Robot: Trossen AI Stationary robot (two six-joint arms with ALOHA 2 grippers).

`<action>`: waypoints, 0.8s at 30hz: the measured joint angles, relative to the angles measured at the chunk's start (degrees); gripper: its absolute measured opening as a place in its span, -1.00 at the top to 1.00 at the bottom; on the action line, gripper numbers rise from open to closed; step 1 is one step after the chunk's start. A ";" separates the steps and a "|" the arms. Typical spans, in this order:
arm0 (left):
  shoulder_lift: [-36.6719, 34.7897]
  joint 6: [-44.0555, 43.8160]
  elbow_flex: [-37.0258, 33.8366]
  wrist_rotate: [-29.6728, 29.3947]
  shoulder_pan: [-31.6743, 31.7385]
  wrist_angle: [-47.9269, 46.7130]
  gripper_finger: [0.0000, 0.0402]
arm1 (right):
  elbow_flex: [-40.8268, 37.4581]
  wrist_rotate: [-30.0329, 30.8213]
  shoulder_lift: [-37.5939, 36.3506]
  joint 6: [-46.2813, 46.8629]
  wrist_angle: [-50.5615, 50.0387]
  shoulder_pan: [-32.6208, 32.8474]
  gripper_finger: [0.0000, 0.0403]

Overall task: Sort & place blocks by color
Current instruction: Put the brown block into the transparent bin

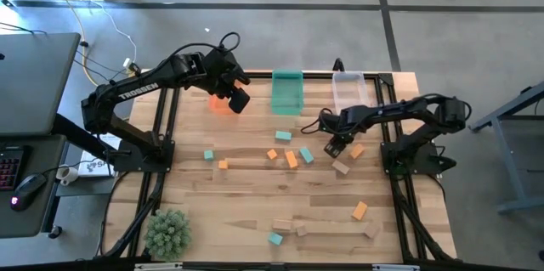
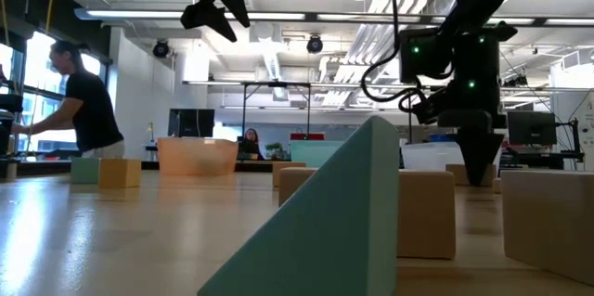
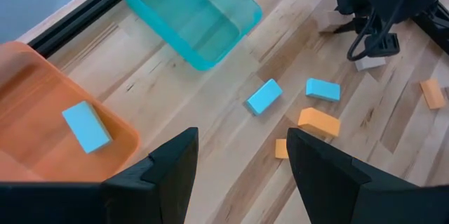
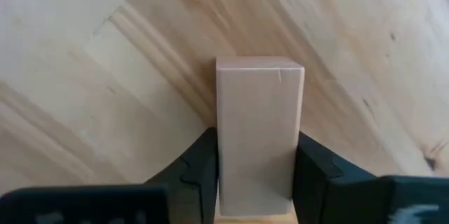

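My left gripper (image 1: 236, 97) hangs open above the orange bin (image 1: 219, 104), high over the table (image 2: 218, 4). In its wrist view the bin lies to the left of the gap between the open fingers (image 3: 242, 164), and one teal block (image 3: 85, 127) lies inside the bin. My right gripper (image 1: 335, 146) points down at mid-table, shut on a light wood block (image 4: 258, 133). Teal blocks (image 3: 264, 96) (image 3: 323, 89) and orange blocks (image 3: 318, 121) (image 3: 280, 148) lie flat between the arms. More wood, orange and teal blocks lie near the table's near edge (image 1: 293, 227). My right gripper pinches the light wood block between its two fingers, one finger (image 4: 200, 164) on each long side (image 4: 228, 147). The fingers come from above, pointing down and lying along the block, whose free end (image 4: 258, 66) reaches past the fingertips. Whether it stands on the table I cannot tell.
The teal bin (image 1: 287, 93) and the clear bin (image 1: 348, 93) stand along the far edge beside the orange one. A fuzzy green plant (image 1: 167, 233) sits at the near left corner. Another wood block (image 1: 342, 166) lies just near of my right gripper. A person (image 2: 83, 101) stands beyond the table.
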 joint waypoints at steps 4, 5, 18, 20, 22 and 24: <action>0.00 0.00 0.00 0.02 -0.02 0.00 -0.03 | -0.02 -0.55 -1.79 0.16 -1.30 0.00 0.47; 0.00 0.00 0.00 0.01 -0.19 0.01 -0.03 | -0.04 -0.62 -2.74 0.52 -1.50 0.00 0.47; 0.00 -0.52 0.00 0.02 -4.65 0.04 -0.03 | -0.04 4.04 -23.16 8.86 1.12 -1.47 0.47; 0.00 -0.54 0.00 0.02 -5.65 0.07 -0.03 | -0.04 5.61 -25.86 9.08 3.00 -2.65 0.47; 0.00 -0.61 0.00 0.02 -6.64 0.08 -0.03 | -0.04 7.42 -28.16 8.90 5.17 -3.94 0.47; 0.00 -0.59 0.00 0.02 -7.67 0.13 -0.03 | -0.04 9.29 -30.07 8.42 7.19 -5.35 0.47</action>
